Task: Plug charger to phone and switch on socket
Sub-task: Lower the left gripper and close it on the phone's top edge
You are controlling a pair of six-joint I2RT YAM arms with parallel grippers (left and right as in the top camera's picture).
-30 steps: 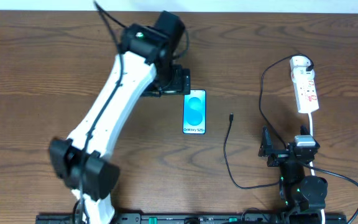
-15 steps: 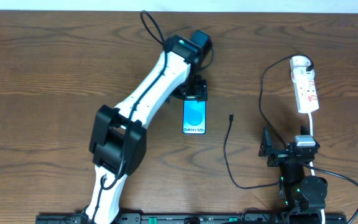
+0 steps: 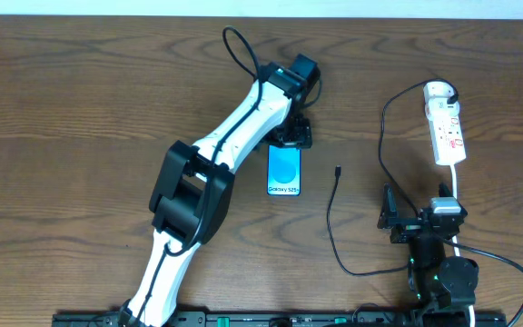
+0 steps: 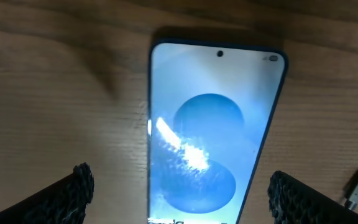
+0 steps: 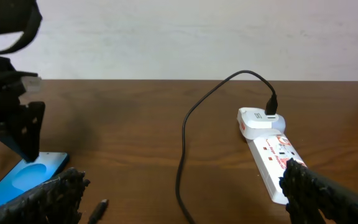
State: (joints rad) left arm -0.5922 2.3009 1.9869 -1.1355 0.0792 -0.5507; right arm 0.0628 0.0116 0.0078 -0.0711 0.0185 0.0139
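The left gripper [image 4: 179,190] stood with its fingers [image 4: 73,186] spread wide and empty, one on each side of the phone [image 3: 284,170], poised above its far end; the right gripper [image 5: 179,193] was just as wide and held nothing, parked near the tabletop's [image 3: 80,109] front right corner. The phone lay face up around the middle of the tabletop, screen lit blue. The charger's [image 3: 334,218] connector tip [image 3: 337,171] rested just right of the phone, apart from it, its cable looping back to the socket [image 3: 446,127] by the right edge, where its plug was already seated.

The step in hand looked like securing the phone. Next, the jaws would probably need to steady it so the tip could be brought to its port.

The surface was dark wood-grain, with a pale wall behind.
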